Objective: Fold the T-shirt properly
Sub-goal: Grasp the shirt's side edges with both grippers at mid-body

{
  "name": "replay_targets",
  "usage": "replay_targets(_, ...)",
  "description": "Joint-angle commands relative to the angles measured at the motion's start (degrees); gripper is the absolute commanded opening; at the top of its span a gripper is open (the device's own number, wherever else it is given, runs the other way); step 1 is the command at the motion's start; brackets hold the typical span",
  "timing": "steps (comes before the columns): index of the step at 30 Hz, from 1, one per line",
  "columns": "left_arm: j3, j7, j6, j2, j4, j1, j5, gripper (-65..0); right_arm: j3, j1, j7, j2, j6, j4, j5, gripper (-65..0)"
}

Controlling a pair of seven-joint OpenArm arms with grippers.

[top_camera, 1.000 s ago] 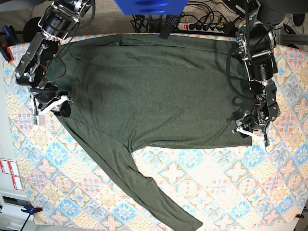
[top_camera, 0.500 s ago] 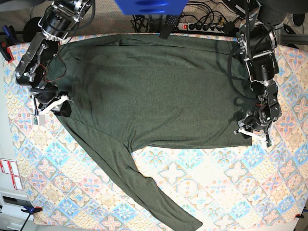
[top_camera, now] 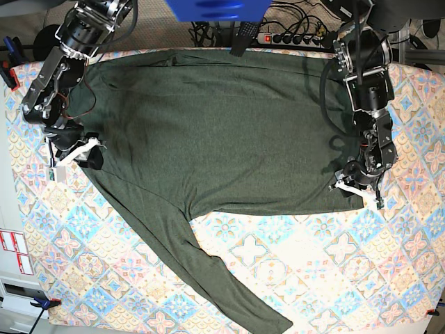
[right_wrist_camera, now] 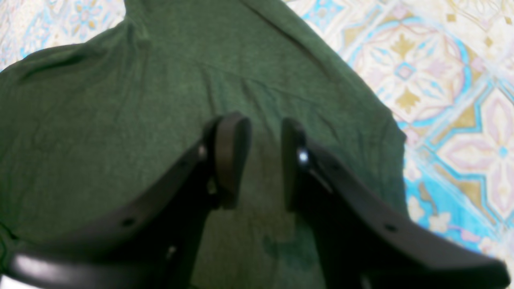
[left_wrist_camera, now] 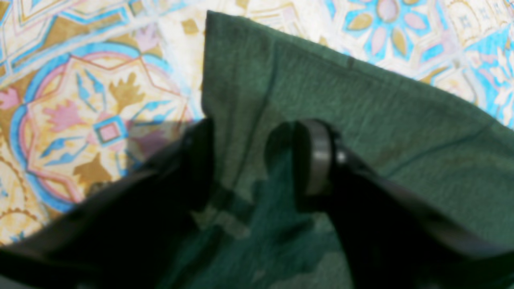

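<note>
Grasping stage: my left hand (left_wrist_camera: 253, 160) and right hand (right_wrist_camera: 263, 156), both parted, straddle the T-shirt (top_camera: 222, 132); next, pinch shut.

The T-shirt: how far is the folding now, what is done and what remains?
Done: the T-shirt lies spread flat on the patterned table, one sleeve trailing toward the camera. In hand: the left claw straddles the hem corner, jaws open; the right claw hovers open over the fabric near the shoulder. Left: only the far sleeve is folded in, so the near sleeve and body folds remain.
</note>
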Motion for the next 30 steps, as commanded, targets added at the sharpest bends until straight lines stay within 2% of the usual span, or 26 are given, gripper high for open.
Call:
replay_targets(1,0.1,3.4,-1.3,0.2,0.0,-0.1,-0.5,-44.4,0.1,0.7,1.0,0.8,0.2,1.0,0.9,-48.1)
replay_targets(5,-0.2,3.6,-3.0,0.2,0.1,-0.1,-0.5,-64.9,0.1,0.8,1.0,0.8,0.2,1.0,0.9,-48.1)
replay_targets(9,-0.2,3.6,-3.0,0.2,1.9,0.1,-0.5,-65.0,0.1,0.9,1.2,0.8,0.2,1.0,0.9,-48.1)
replay_targets(14,0.1,3.7,-3.0,0.2,11.4,4.5,-0.4,-65.0,0.1,1.1,1.4,0.8,0.2,-2.0,0.9,-48.1)
replay_targets(19,0.1,3.7,-3.0,0.2,18.0,8.4,-0.4,-65.0,0.1,5.9,1.3,3.8,0.2,-8.6,0.6,-47.8)
replay_targets(22,-0.2,3.7,-3.0,0.2,21.1,10.4,-0.4,-65.0,0.1,8.3,1.3,5.2,0.2,-12.8,-3.2,-47.7)
replay_targets(27,-0.2,3.7,-3.0,0.2,26.3,13.8,-0.4,-65.0,0.0,13.2,1.5,5.4,0.2,-17.3,-14.4,-47.7)
replay_targets(30,-0.2,3.7,-3.0,0.2,29.8,16.2,-0.4,-65.0,-2.0,16.2,2.2,5.6,0.2,-20.0,-16.4,-47.6)
